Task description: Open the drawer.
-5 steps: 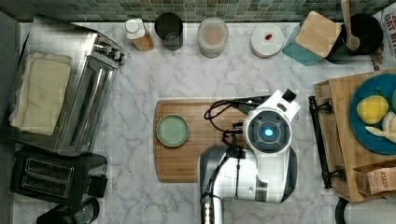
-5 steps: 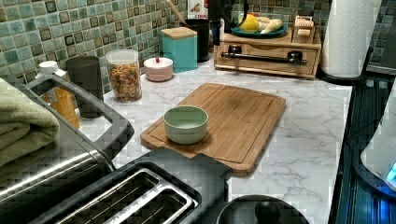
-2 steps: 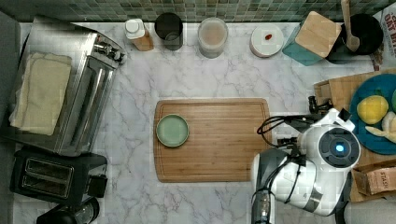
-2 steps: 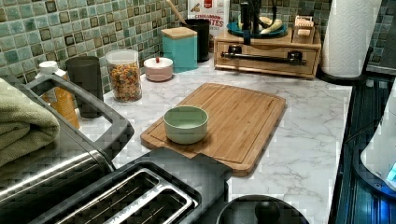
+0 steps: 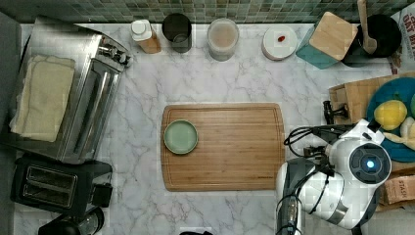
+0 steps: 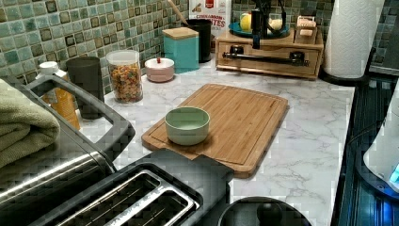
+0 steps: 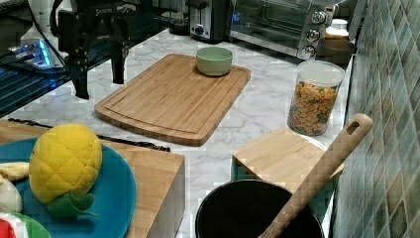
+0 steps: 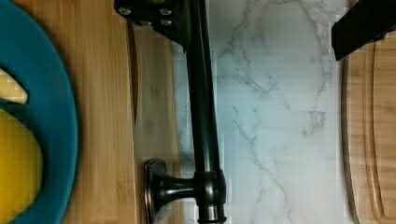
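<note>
Black two-finger gripper [image 7: 99,74] hovers with fingers apart above the marble counter [image 5: 235,78]. It is beside the light-bamboo drawer [image 6: 268,59] with its long black bar handle [image 8: 201,107], not touching it.

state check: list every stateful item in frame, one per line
drawer: shut, front flush with its box
gripper: open, fingers apart above the counter, holding nothing
green bowl: upright on the cutting board, empty
cereal jar: lidded, nearly full
teal canister: lid on
toaster oven: door shut
</note>
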